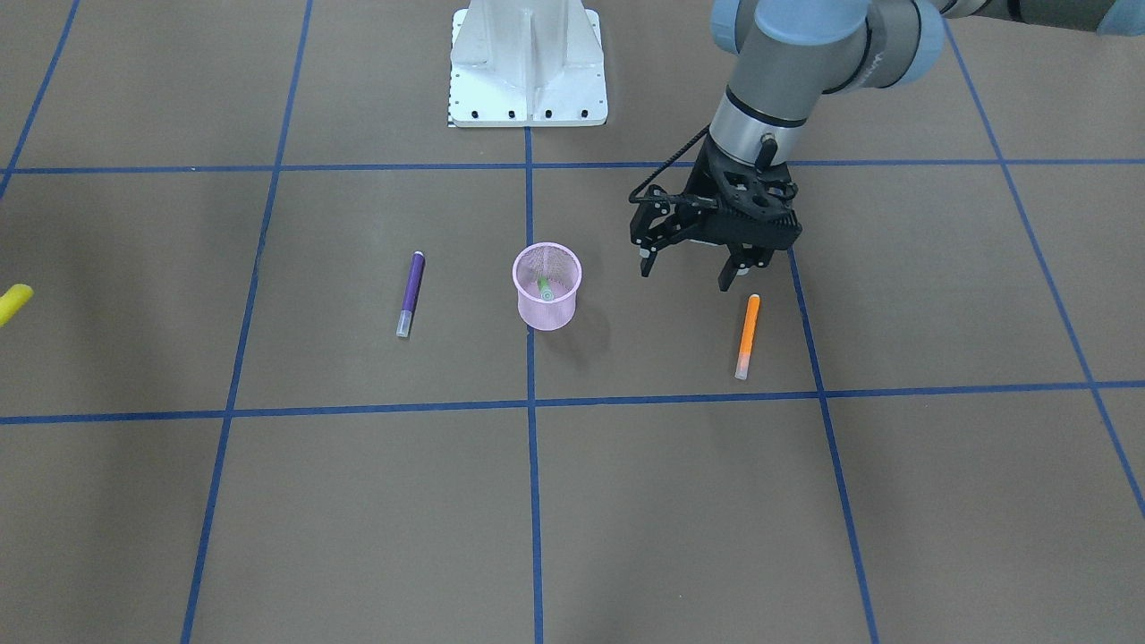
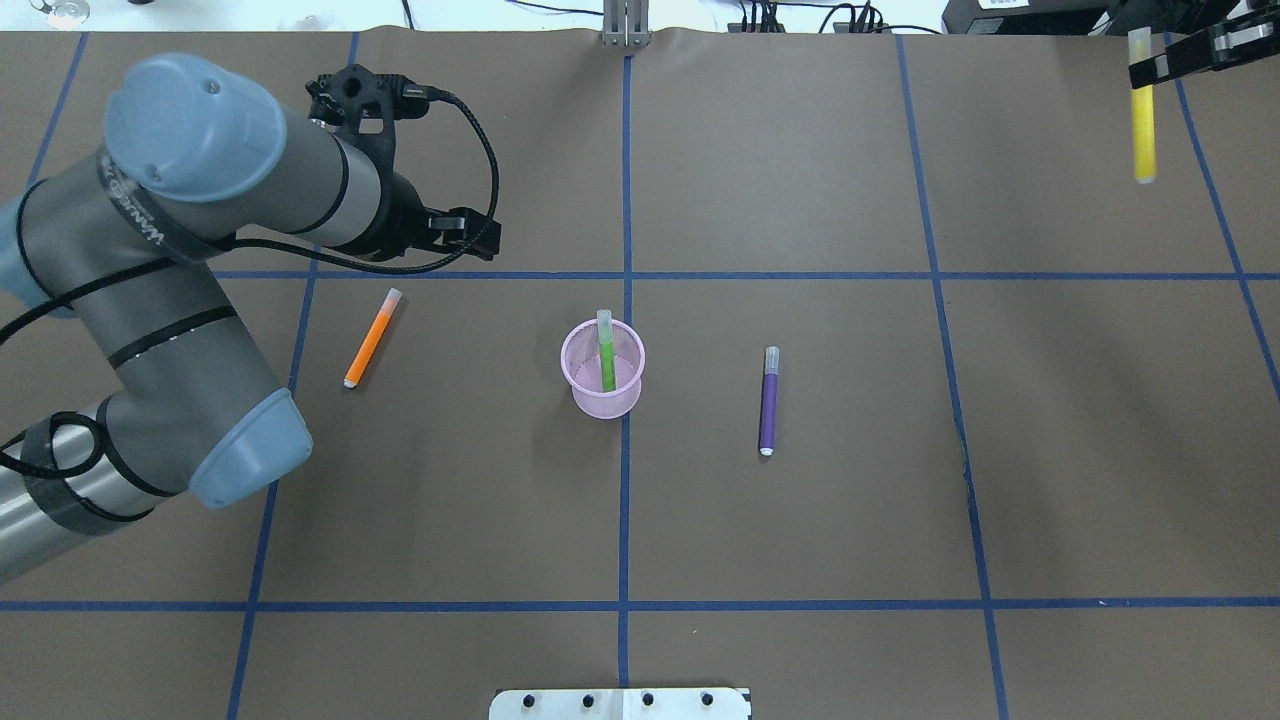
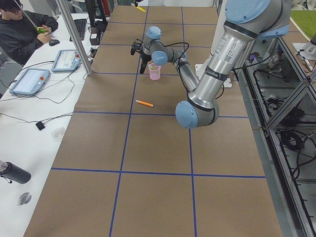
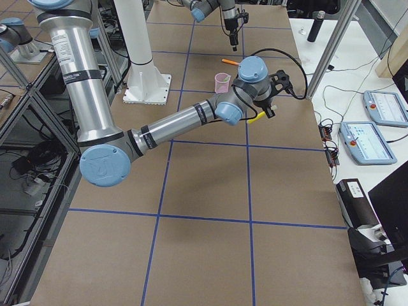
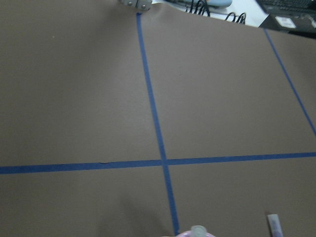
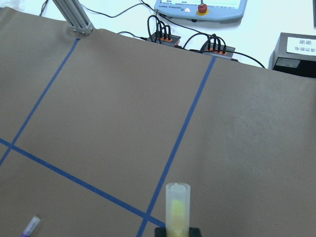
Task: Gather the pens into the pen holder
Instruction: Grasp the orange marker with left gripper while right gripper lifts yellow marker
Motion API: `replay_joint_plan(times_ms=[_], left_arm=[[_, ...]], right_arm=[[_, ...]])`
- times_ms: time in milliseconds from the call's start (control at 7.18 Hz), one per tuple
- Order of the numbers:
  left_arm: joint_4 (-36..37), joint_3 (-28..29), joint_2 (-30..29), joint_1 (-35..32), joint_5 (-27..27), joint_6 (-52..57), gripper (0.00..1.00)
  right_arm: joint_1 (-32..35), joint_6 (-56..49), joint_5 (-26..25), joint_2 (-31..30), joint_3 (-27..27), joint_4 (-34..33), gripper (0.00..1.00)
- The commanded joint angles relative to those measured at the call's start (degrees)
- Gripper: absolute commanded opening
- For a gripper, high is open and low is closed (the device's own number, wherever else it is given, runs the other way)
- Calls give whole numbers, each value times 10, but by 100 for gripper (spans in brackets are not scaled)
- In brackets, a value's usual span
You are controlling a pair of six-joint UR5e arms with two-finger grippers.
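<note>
Pen — yellow — between right jaws

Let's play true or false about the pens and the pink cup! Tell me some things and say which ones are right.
1. The green pen stands inside the pink cup. True.
2. The orange pen is in the cup too. False: it lies flat on the table, outside the cup.
3. The right claw holds the yellow pen up in the air. True.
4. The left claw is gripping the purple pen. False: that claw is open and empty, near the orange pen. The purple pen lies on the table on the cup's other side.
</note>
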Motion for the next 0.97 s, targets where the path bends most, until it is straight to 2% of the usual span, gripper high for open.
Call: replay_joint_plan(times_ms=[0,279,557,836], left_arm=[[42,82,-23,-31,-66,77,95],[36,164,-44,-30,-67,135,95],[37,202,-41,-31,-68,232,94],[33,223,-35,-30,-68,261,94]], right_arm=[[-85,146,-104,6,0,132,0],[-167,213,-198,4,-2,218,0],[-255,242,-324,6,9,250,0],[-274,243,-332,18,16,250,0]])
